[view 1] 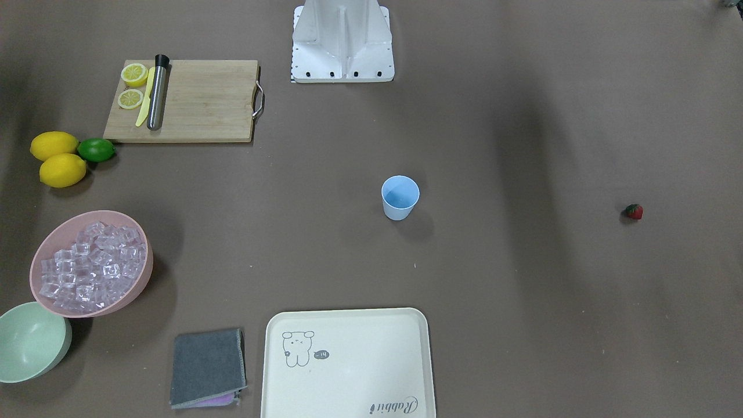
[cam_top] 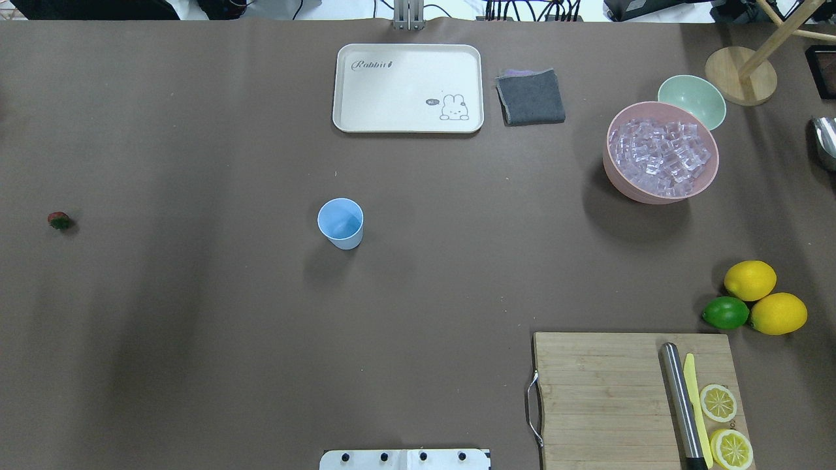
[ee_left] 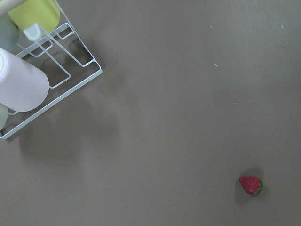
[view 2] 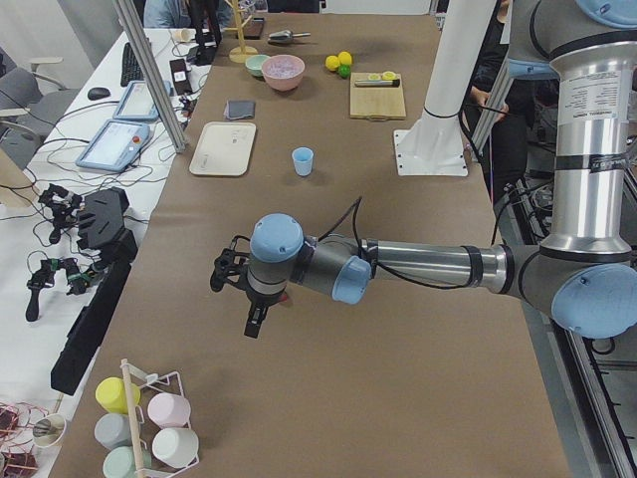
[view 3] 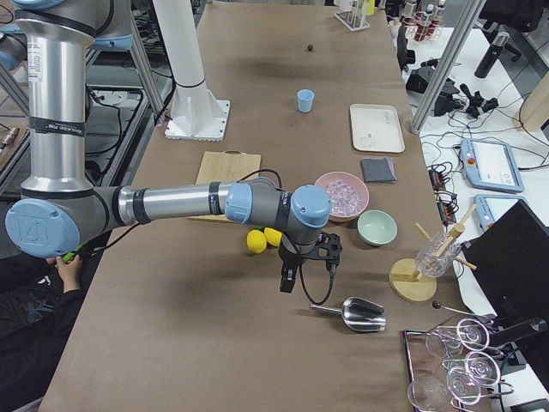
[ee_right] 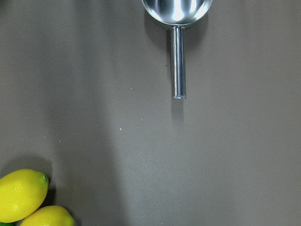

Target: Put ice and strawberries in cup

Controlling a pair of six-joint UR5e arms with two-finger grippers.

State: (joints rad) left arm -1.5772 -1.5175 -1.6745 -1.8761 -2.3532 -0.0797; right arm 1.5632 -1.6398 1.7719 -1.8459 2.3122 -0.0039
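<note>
1. Cup (view 1: 400, 197): light-blue, upright, empty, mid-table.
2. Strawberry (view 1: 634, 212): you will find it lying on the table toward the robot's left, well apart from the cup.
3. Ice (view 1: 90, 264): heaped in the pink bowl (view 1: 146, 270) (robot's right, beside a pale green bowl (view 1: 29, 342)).
4. Left gripper (view 2: 255, 324): above the table near the strawberry; whether spread or pressed together, cannot tell.
5. Right gripper (view 3: 286, 281): above the table near a metal scoop (view 3: 360, 314); likewise cannot tell.

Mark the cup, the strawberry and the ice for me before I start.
cup (cam_top: 340, 224), overhead exterior view, point inside its open mouth.
strawberry (view 1: 635, 212), exterior front-facing view, point on its red body.
ice (cam_top: 659, 156), overhead exterior view, point on the middle of the pile in the pink bowl (cam_top: 614, 175).
</note>
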